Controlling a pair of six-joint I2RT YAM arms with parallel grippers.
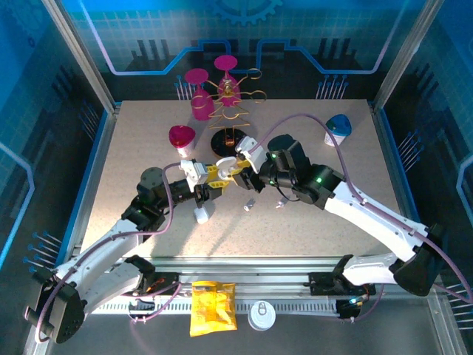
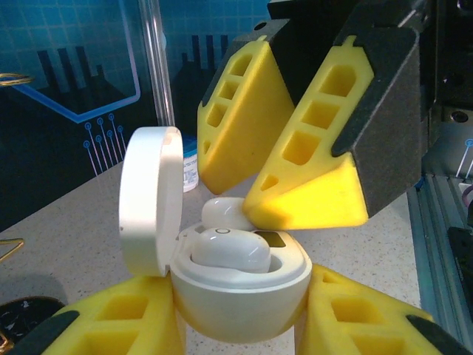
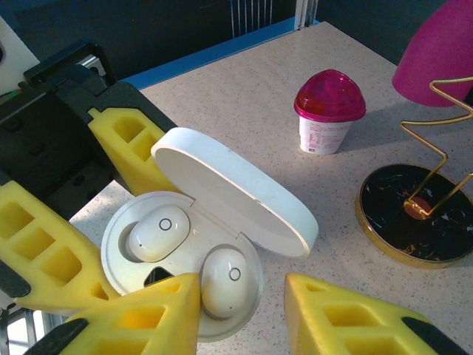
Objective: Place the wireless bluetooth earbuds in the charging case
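left claw (image 2: pixel 236 319) clamped on charging case (image 2: pixel 240 299), lid open, above surface (image 1: pixel 140 140) centre | right claw (image 3: pixel 242 307) apart over it | two earbuds (image 3: pixel 159 233) lie in wells | judged light, glossy, slippery; pinch across rounded sides, gently

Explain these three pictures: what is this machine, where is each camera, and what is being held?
Two robot arms stand side by side. One picture looks down from above; the other two come from cameras on each wrist. The left tool, with yellow fingers, clamps a white pebble-shaped plastic charging case, its lid open. Two tiny white plastic earbuds sit in its wells. The right tool is open, close over them. On the speckled table stand a pink-lidded white cup, a blue-lidded cup and a gold wire stand on a black disc.
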